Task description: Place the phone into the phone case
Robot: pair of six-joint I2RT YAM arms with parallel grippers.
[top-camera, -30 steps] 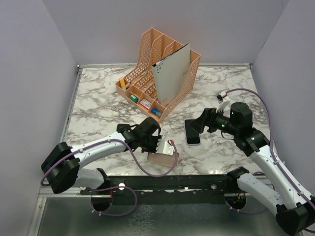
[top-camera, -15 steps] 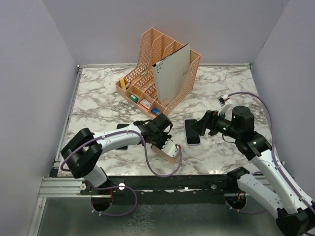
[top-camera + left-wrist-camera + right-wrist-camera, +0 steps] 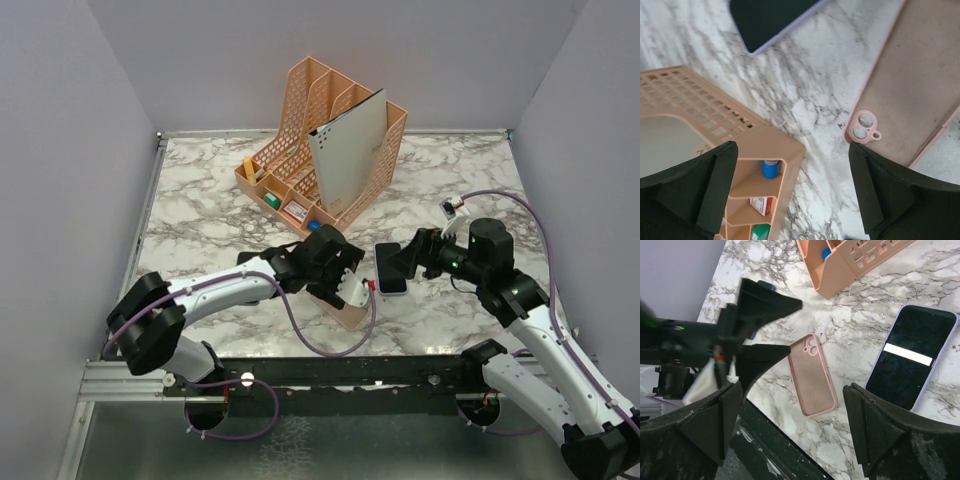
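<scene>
The phone (image 3: 391,270), dark screen up with a lilac rim, lies flat on the marble; it also shows in the wrist views (image 3: 771,17) (image 3: 910,359). The pink phone case (image 3: 346,315) lies open side up just left of it near the front edge, camera cut-out toward the organizer (image 3: 912,92) (image 3: 812,376). My left gripper (image 3: 335,256) hovers above the case's far end, open (image 3: 792,150), with nothing between its fingers. My right gripper (image 3: 400,257) hangs open over the phone's far end (image 3: 792,388), touching nothing.
A peach desk organizer (image 3: 325,140) (image 3: 715,115) (image 3: 850,260) stands behind the left gripper, holding a grey board (image 3: 350,150) and small items in its front cells. The black front rail (image 3: 340,372) runs close to the case. Side walls enclose the table.
My left gripper has swung right with the case, then opened and let it go; the case now lies flat. My right gripper has stayed in place over the phone.
</scene>
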